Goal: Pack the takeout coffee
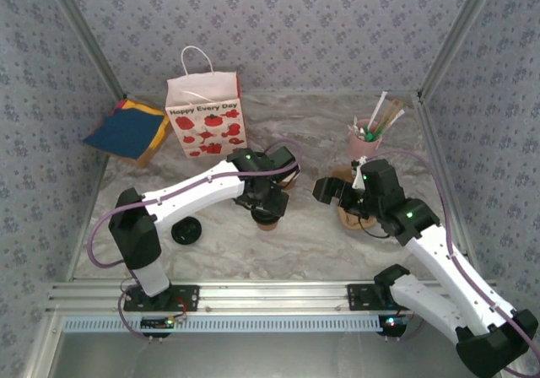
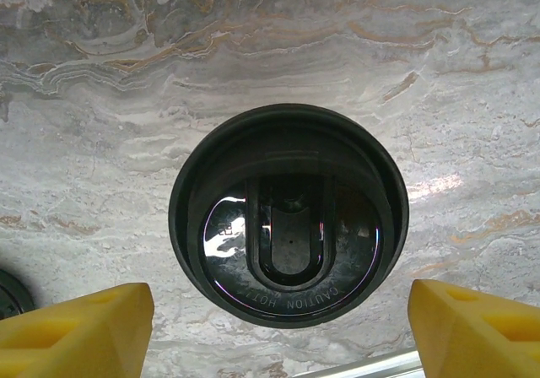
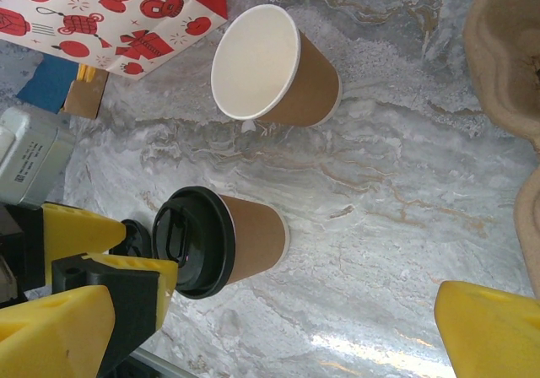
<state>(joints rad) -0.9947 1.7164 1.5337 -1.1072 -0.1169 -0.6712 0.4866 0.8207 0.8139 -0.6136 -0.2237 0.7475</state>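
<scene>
Marbled tabletop point(image 1: 253, 256), patterned walls all round, and the left gripper point(image 2: 278, 323) hangs straight over the takeout coffee point(image 3: 249, 243), which stands upright mid-table. Its yellow fingers point(image 2: 80, 327) are spread wider than the black lid point(image 2: 288, 218), one on each side, clear of it and gripping nothing. That lid sits on the brown cup. Over to the right, the right gripper point(image 3: 270, 336) is spread wide and empty beside the moulded-pulp cup carrier point(image 3: 506, 57). Just beyond the coffee a second brown paper cup point(image 3: 270, 66) stands uncovered, pale inside, nothing in it. Far right, a pink cup point(image 1: 364, 142) bristles with straws. Far left of centre, a red-printed paper bag point(image 1: 207, 112) stands upright, and a loose black lid point(image 1: 186, 230) lies near the left arm.
</scene>
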